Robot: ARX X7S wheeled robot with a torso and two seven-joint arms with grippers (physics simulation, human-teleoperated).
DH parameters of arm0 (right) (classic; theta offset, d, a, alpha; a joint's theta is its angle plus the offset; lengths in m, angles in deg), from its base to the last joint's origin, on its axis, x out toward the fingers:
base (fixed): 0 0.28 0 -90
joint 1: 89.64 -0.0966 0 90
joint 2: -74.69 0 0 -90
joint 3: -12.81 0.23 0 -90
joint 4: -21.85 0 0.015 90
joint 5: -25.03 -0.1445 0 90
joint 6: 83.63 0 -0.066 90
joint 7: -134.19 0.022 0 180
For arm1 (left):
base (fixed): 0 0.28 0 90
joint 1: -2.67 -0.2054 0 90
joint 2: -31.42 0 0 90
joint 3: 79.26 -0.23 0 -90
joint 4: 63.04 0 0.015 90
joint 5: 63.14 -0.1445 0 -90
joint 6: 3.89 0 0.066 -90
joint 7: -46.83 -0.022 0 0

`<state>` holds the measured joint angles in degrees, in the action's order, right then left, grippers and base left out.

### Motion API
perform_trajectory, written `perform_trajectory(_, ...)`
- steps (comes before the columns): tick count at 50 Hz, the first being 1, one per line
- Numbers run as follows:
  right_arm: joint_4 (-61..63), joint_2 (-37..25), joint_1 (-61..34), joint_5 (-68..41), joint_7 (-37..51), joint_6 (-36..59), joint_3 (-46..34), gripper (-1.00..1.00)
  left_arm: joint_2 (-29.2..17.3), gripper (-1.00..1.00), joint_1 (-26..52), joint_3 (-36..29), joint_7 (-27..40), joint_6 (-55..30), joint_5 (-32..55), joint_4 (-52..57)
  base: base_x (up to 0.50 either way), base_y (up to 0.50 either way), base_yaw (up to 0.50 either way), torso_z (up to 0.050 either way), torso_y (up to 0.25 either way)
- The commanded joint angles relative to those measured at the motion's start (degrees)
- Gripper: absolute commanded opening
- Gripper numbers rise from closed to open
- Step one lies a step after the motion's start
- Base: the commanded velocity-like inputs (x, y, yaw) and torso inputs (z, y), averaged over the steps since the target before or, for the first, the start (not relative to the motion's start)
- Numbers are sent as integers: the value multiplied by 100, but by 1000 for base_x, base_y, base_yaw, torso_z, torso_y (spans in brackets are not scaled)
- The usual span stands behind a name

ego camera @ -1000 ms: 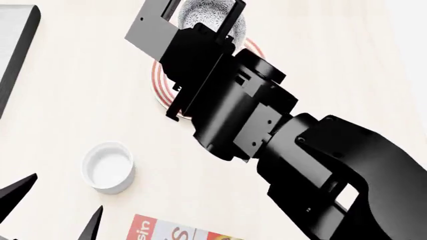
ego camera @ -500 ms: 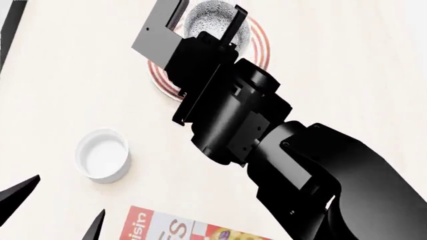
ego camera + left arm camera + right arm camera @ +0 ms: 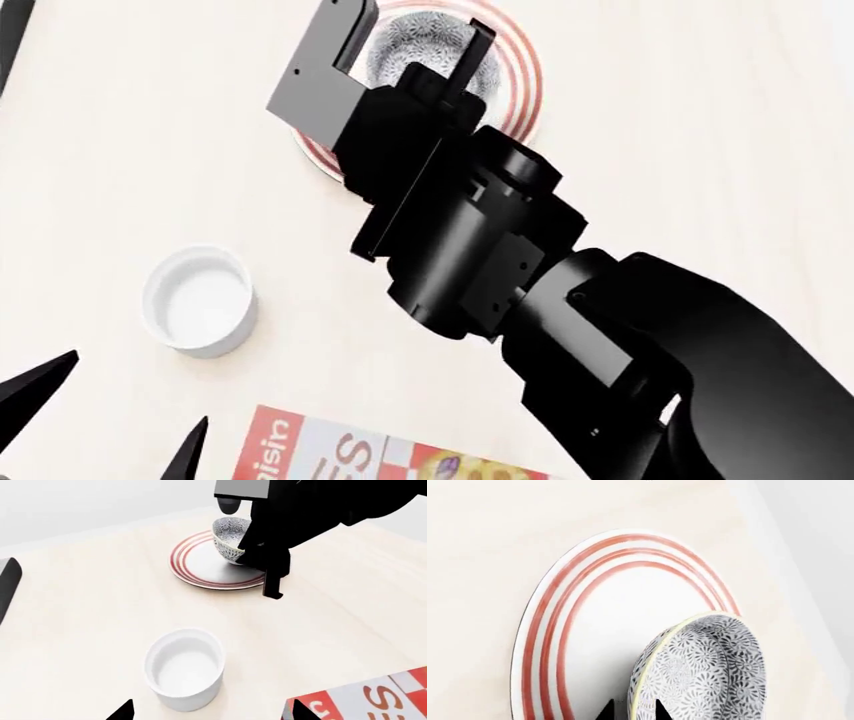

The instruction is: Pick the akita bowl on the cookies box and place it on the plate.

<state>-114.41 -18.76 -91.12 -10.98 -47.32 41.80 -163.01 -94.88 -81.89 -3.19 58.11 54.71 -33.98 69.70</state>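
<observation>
Bowl (image 3: 424, 47) is seen on the plate (image 3: 521, 85), tilted, with its rim pinched between the right gripper's (image 3: 407, 45) fingers. Left of the plate, well apart on the table (image 3: 120, 170), a white cup (image 3: 200, 300) is observed. Nearer than the cup, the left gripper (image 3: 114, 415) is noted with its two fingertips spread apart, nothing held between them. Right of those fingertips, the cookies box (image 3: 360, 455) is partly seen at the near edge, well apart from the plate.
</observation>
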Motion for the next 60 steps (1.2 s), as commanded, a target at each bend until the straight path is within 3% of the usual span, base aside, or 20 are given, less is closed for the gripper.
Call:
perform_trajectory(1, 122, 57, -13, 217, -89, 67, 91, 100, 91, 100, -6, 129, -114, -46, -17, 34, 0, 0, 0, 0, 0)
perform_trajectory(19, 826, -258, -92, 86, 34, 390, 138, 100, 71, 100, 2, 111, -88, -47, -15, 26, 0, 0, 0, 0, 0)
perform_trajectory(33, 4174, -1691, -337, -647, 782, 1606, 379, 100, 37, 100, 7, 139, 35, -170, 20, 141, 0, 0, 0, 0, 0)
perform_trajectory(42, 6506, -2962, -159, -1358, 1752, 2019, 930, 100, -9, 100, -158, 331, 181, -49, 1, 321, 0, 0, 0, 0, 0)
perform_trajectory(49, 7999, -3956, 413, -1252, 2921, 1704, 1188, 100, -11, 100, -373, 466, 351, 164, -148, 516, 0, 0, 0, 0, 0)
perform_trajectory(55, 8739, -4874, 1557, -788, 3901, 371, 1389, 100, 6, 100, -674, 707, 565, 554, -417, 680, 0, 0, 0, 0, 0)
perform_trajectory(60, 9609, -5621, 2491, 198, 4995, -632, 1263, 100, 78, 100, -1037, 931, 675, 1059, -633, 742, 0, 0, 0, 0, 0)
